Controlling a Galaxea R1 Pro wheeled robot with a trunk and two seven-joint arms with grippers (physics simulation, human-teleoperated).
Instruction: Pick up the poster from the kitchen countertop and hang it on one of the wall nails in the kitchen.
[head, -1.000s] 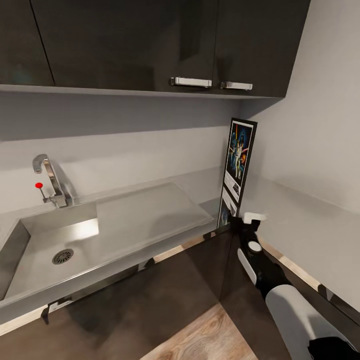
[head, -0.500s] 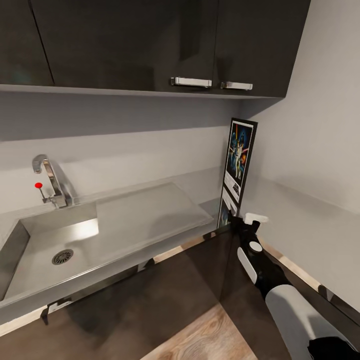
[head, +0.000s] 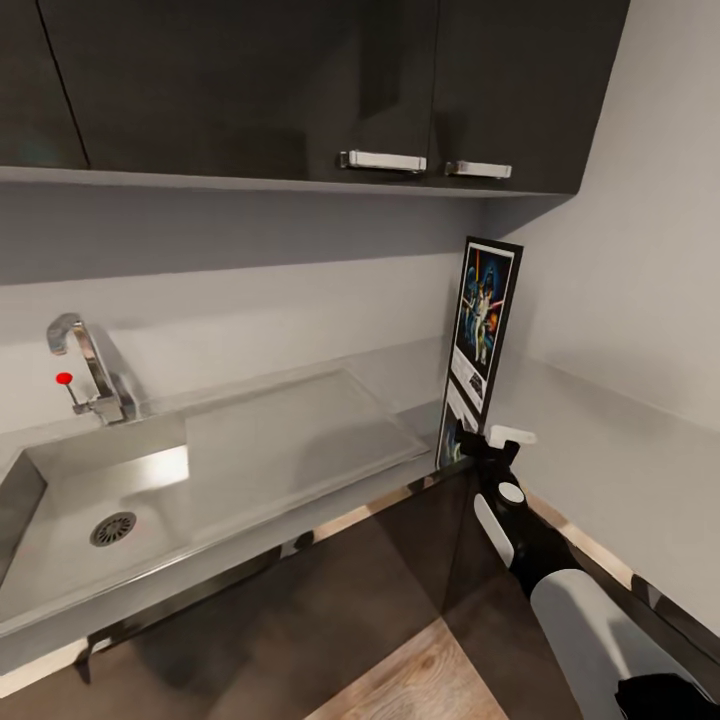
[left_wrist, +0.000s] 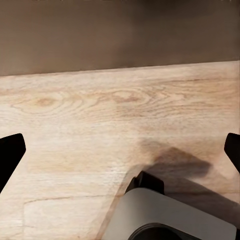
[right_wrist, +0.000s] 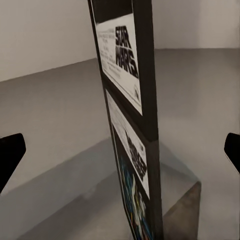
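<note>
Forward, right arm (head: 560, 560) toward poster (head: 480, 325)

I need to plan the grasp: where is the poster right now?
In the head view the poster stands upright in the countertop corner, right of the sink, just beyond the open right gripper.

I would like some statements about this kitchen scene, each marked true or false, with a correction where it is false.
1. The poster stands upright on the kitchen countertop, in the corner. True.
2. The right claw is shut on the poster. False: its fingers are apart and the poster's edge lies ahead of them, not gripped.
3. The tap has a red knob. True.
4. The sink lies to the right of the poster. False: it lies to the poster's left.
5. The left claw points at a wooden floor. True.
</note>
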